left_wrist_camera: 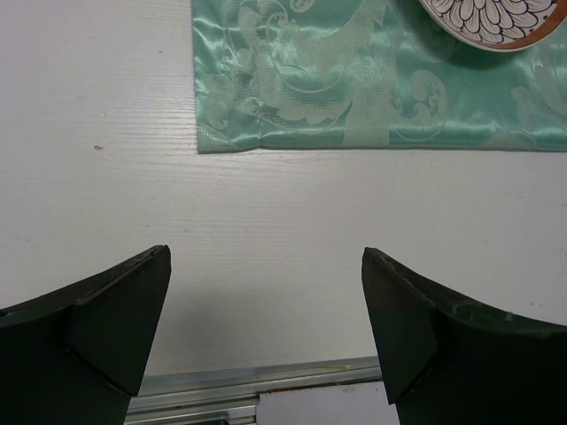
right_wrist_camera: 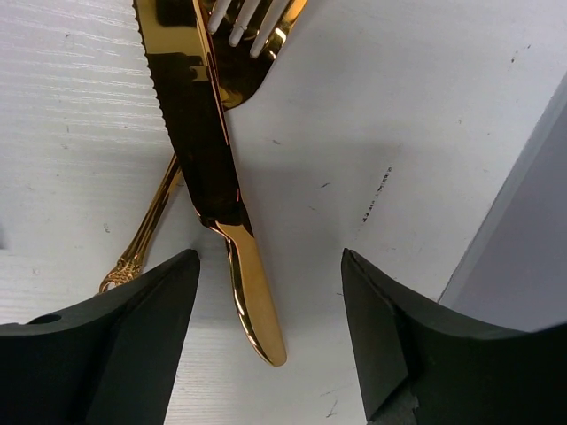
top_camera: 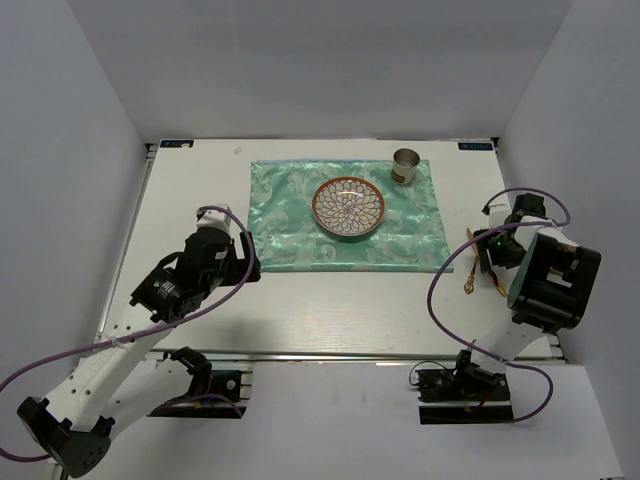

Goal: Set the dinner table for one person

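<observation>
The white dinner table (top_camera: 300, 310) carries a green patterned mat (top_camera: 290, 215). On the mat are a brown-rimmed patterned plate (top_camera: 348, 208) and a metal cup (top_camera: 405, 167). A gold knife (right_wrist_camera: 208, 159) lies across a gold fork (right_wrist_camera: 248, 53) on the bare table at the right, also seen from above (top_camera: 470, 278). My right gripper (right_wrist_camera: 269, 258) is open just above them, with the knife's end between the fingers, untouched. My left gripper (left_wrist_camera: 266, 257) is open and empty over the bare table near the mat's front left corner (left_wrist_camera: 199, 146).
A silver rail (left_wrist_camera: 266, 385) runs along the table's near edge. Grey walls enclose the table on three sides; the right wall (right_wrist_camera: 532, 177) stands close to the cutlery. The plate's rim (left_wrist_camera: 492, 18) shows in the left wrist view.
</observation>
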{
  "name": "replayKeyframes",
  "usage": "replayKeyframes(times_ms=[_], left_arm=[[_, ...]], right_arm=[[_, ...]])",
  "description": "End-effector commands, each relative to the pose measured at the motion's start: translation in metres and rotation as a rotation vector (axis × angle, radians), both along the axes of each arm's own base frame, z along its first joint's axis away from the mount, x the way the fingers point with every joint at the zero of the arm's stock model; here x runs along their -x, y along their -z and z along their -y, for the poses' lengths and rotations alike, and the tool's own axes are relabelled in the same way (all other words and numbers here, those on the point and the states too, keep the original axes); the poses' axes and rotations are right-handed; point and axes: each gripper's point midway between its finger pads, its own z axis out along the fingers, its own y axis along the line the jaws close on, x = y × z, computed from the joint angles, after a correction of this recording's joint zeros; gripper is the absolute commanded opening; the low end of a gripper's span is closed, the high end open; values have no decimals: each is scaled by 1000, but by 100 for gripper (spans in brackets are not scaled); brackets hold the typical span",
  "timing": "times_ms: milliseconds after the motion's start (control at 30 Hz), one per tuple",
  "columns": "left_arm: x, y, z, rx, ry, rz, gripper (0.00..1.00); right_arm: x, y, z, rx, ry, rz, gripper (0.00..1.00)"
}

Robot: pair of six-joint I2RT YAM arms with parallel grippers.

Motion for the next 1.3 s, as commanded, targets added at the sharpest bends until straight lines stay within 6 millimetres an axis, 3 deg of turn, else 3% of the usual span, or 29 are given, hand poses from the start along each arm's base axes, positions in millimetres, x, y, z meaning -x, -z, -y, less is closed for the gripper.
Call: replayKeyframes(times_ms=[0, 167, 267, 667, 867, 967, 1267], left_arm=[[-1, -4, -1, 7, -8, 27, 98], [-1, -3, 0, 5, -7, 23, 98], [-1, -3, 0, 5, -7, 23, 98], [-1, -3, -1, 4, -11, 24, 98], [-1, -3, -2, 4, -15, 27, 98], [-1, -4, -2, 7, -15, 27, 98], [0, -6, -2, 14, -14, 40, 98]], right_arm=[[1, 10, 0, -1, 0, -23, 71], [6, 21, -2, -6, -3, -37, 69], [7, 23, -3, -12, -5, -53, 59], [5, 21, -9, -43, -25, -28, 0], [1, 15, -11, -48, -20, 7, 0], [-13, 2, -11, -68, 1, 61, 0], [-61, -63, -7, -104, 26, 213, 0]])
